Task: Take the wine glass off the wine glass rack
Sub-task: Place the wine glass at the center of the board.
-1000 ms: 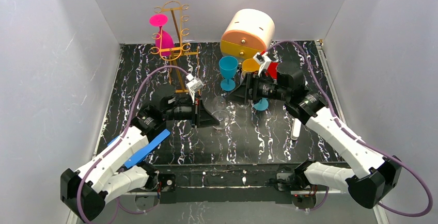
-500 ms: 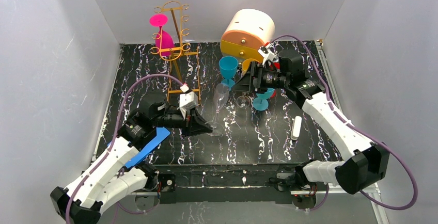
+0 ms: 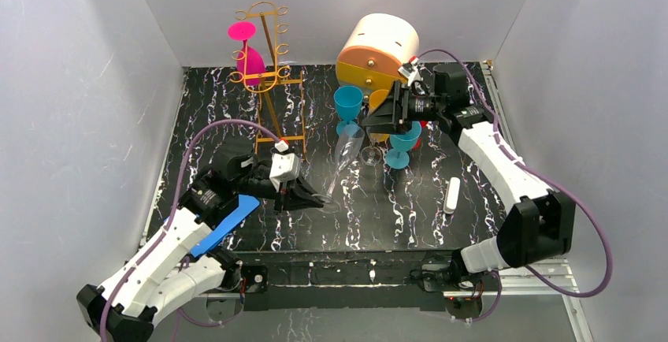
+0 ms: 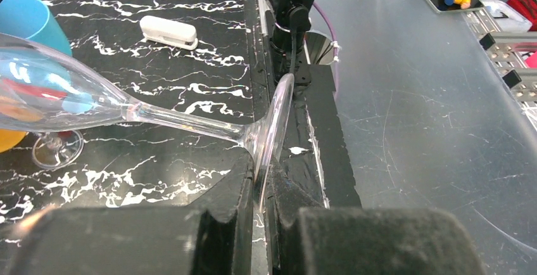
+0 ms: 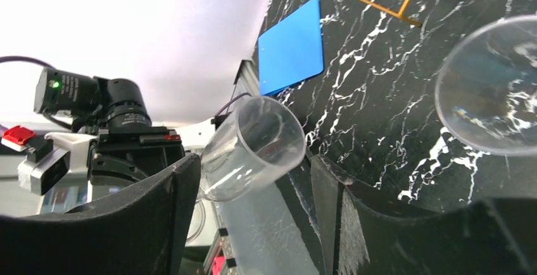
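Above: the pink plastic wine glass is hanging upside down on the gold wire rack. Left wrist: the left gripper is pinching the foot of a tilted clear flute; lowering it gently seems wise. Right wrist: the right gripper is gaping, empty.

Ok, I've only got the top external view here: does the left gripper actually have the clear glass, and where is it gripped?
Observer: Yes. The left wrist view shows the left gripper shut on the round foot of the clear glass, held edge-on between its fingers.
Operator: And is the right gripper closed?
Observer: No. In the right wrist view the right gripper is open, with the glass's mouth showing in the gap.
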{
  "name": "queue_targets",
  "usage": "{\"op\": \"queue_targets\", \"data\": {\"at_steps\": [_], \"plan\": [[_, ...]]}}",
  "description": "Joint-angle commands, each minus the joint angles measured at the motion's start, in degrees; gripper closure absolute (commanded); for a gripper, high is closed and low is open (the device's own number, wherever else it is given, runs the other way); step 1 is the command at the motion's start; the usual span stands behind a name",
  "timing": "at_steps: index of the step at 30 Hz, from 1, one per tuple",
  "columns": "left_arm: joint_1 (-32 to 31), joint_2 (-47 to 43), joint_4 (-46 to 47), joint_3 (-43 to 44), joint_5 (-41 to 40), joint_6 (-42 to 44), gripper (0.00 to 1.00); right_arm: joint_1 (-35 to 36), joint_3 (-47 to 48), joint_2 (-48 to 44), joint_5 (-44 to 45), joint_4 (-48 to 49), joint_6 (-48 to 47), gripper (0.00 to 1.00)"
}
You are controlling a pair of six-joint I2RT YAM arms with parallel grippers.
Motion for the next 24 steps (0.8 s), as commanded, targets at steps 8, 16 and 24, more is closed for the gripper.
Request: {"op": "queue_targets", "data": {"at_steps": [8, 16, 24], "plan": [[-0.31, 2.63, -0.06, 4.22, 6.76, 6.17, 1.0, 0.13, 11.4, 8.17, -19.29, -0.92, -1.6, 0.5], [-0.28, 2.37, -2.29, 5.62, 0.58, 9.65, 1.0, 0.12, 10.94, 7.81, -26.28, -5.98, -6.2, 0.47], [-0.28, 4.86, -7.91, 10.5, 2.36, 15.83, 1.0, 0.13, 13.6, 8.57, -23.08, -17.98, -16.1, 0.43]]}}
